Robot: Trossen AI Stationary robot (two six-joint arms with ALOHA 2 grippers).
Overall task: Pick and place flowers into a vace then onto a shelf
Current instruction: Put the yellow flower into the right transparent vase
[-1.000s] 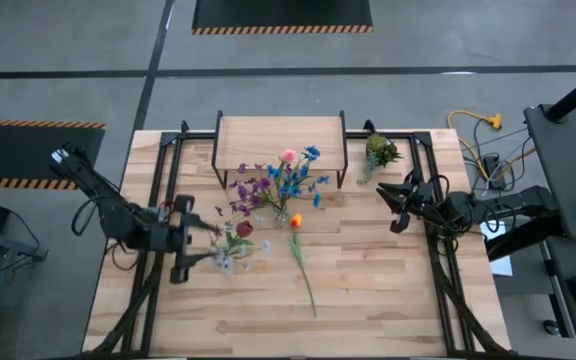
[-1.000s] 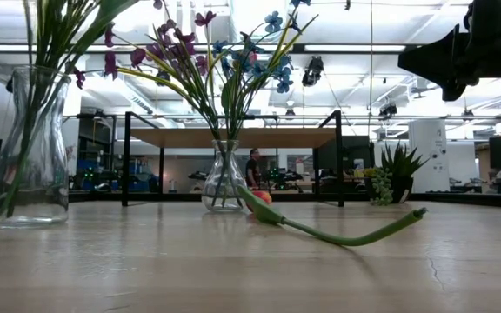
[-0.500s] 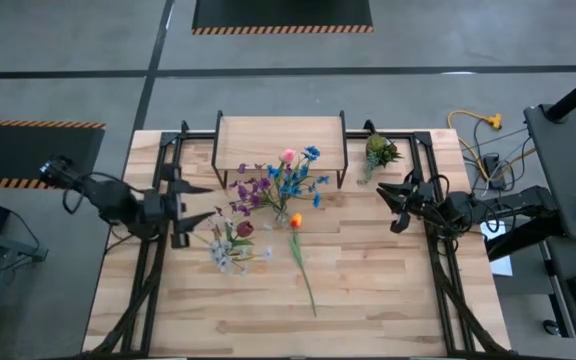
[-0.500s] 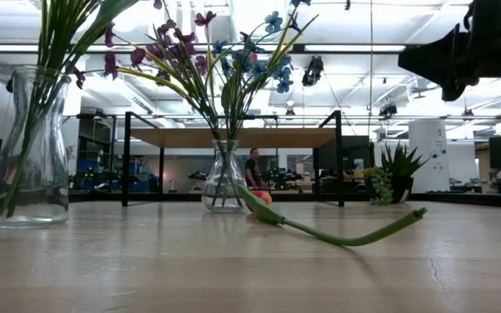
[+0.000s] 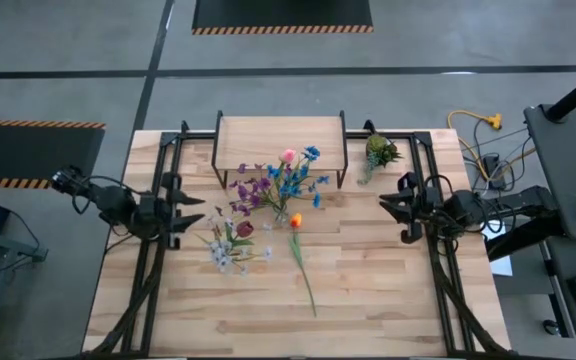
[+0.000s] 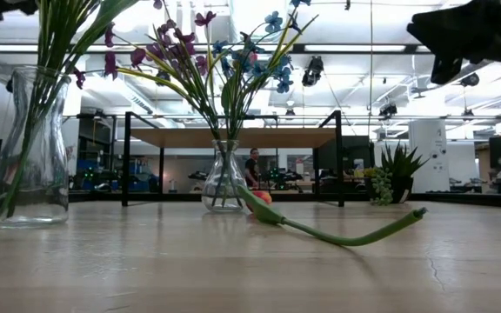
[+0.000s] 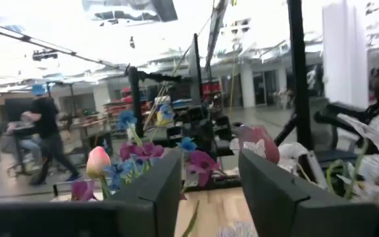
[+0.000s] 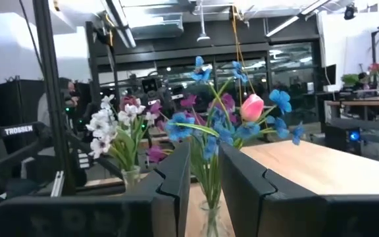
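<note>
Room person (image 6: 252,165) in low and left wrist views; shelf (image 5: 280,142) bare overhead

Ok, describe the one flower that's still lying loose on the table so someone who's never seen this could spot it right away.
Start at the shelf at the table's far edge; just in front of it stands a vase of purple, blue and pink flowers. The loose flower lies flat on the tabletop beside that vase, its long green stem trailing toward the near edge. Its head is orange, and it alone is in no vase.

The left gripper (image 5: 190,211) hangs with fingers apart, holding nothing. The right gripper (image 5: 392,205) hangs too, fingers nearly together.
</note>
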